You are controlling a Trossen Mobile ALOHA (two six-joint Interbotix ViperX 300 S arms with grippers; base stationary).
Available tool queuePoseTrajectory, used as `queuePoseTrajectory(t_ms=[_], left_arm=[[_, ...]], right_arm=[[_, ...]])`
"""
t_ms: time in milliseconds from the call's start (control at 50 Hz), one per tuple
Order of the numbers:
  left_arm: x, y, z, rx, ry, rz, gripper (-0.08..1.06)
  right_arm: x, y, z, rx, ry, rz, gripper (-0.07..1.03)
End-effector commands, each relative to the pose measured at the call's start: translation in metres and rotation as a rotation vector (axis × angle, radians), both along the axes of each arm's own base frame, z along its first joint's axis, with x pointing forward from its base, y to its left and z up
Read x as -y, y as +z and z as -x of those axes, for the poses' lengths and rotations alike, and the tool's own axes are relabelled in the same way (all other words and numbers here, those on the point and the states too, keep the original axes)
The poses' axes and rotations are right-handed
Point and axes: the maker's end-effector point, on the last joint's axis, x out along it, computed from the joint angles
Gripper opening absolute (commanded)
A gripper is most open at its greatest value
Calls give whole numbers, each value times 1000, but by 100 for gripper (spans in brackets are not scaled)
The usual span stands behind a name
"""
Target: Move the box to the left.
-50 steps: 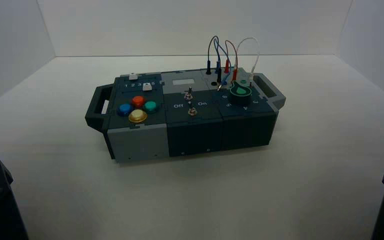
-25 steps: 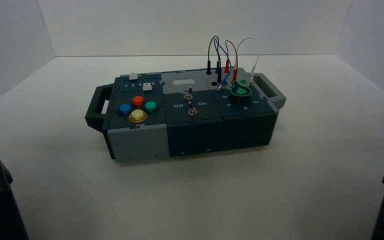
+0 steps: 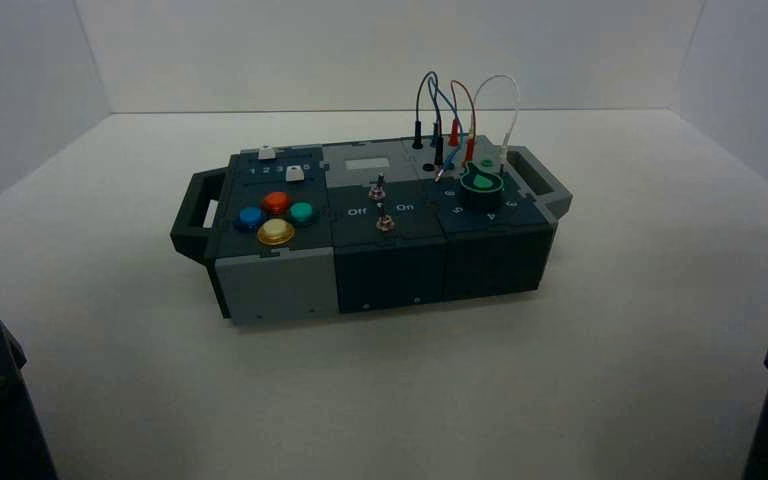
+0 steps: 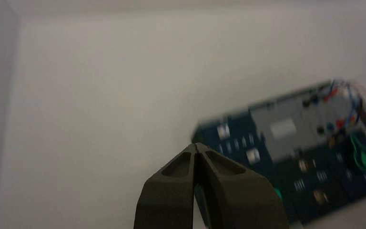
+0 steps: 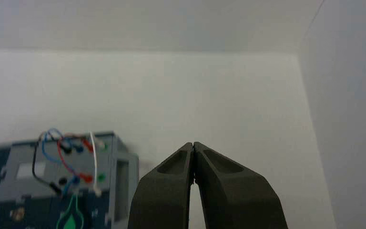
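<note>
Both arms moving above the surface: left end effector (image 4: pixel 198 149) clenched on nothing, right end effector (image 5: pixel 193 145) clenched on nothing, each well apart from the box (image 3: pixel 370 225). Box sits around the middle of the white surface (image 3: pixel 600 360), turned slightly, light grey section toward the left edge, wires (image 3: pixel 460 105) looping at its far right corner.

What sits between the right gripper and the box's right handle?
Nothing: in the right wrist view only bare white tabletop separates the shut right gripper from the box's handle.
</note>
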Motion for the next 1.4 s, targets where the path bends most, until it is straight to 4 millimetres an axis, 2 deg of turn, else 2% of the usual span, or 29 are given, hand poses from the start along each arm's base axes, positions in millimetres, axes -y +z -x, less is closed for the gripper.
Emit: queuePoseTrajectory(t_ms=[20, 360, 580, 840, 1220, 1400], left_arm=[[7, -2, 0, -99, 2, 29, -3], [12, -53, 10, -348, 7, 30, -3], [16, -63, 12, -380, 19, 58, -3], [23, -78, 14, -408, 46, 112, -3], [28, -108, 7, -428, 78, 131, -3], [39, -122, 2, -430, 53, 115, -3]], right_arm=[[-1, 3, -3, -96, 7, 4, -2], [-9, -34, -6, -359, 51, 0, -2], [-13, -50, -12, -434, 78, 10, -2], [-35, -70, -26, -509, 158, 38, -2], [-42, -114, -45, -590, 186, 60, -2], [-44, -121, -48, -592, 190, 60, -2]])
